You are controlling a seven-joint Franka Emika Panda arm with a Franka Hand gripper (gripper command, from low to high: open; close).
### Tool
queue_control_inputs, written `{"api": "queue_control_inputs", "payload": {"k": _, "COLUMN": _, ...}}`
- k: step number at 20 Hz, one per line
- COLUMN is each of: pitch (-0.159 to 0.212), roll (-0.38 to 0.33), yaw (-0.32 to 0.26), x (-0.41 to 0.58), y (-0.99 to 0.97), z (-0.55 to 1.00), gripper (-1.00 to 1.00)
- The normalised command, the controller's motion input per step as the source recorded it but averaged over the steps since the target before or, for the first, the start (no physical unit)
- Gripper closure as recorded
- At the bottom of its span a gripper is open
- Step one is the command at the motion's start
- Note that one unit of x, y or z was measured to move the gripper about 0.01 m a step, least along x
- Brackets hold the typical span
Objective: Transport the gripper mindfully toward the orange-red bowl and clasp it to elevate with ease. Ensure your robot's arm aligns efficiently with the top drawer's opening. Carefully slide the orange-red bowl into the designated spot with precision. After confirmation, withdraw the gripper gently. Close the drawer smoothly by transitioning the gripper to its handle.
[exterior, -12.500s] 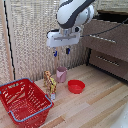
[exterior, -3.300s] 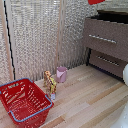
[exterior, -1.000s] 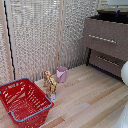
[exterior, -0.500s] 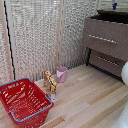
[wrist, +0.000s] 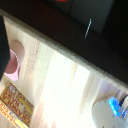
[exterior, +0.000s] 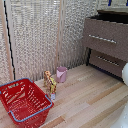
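Orange-red bowl [wrist: 62, 1] shows only as a sliver at the wrist view's edge, apparently inside the top drawer [exterior: 106, 37]. Only a finger of my hand shows, at the wrist view's left edge, so I cannot tell its opening. I judge placement done and withdrawal under way; next I must reach the handle [exterior: 102, 39] and push.

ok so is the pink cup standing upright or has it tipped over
Upright. In the exterior view the pink cup stands on the wooden floor with its open mouth facing up, beside the small boxes.
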Motion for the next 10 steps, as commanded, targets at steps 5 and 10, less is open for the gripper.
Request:
{"api": "queue_control_inputs", "payload": {"k": 5, "pitch": 0.046, "roll": -0.276, "yaw": 0.251, "x": -0.016, "y": -0.03, "z": -0.03, "gripper": -1.0}}
{"api": "queue_control_inputs", "payload": {"k": 10, "pitch": 0.057, "roll": -0.375, "yaw": 0.155, "x": -0.001, "y": 0.0, "z": -0.1, "gripper": -1.0}}
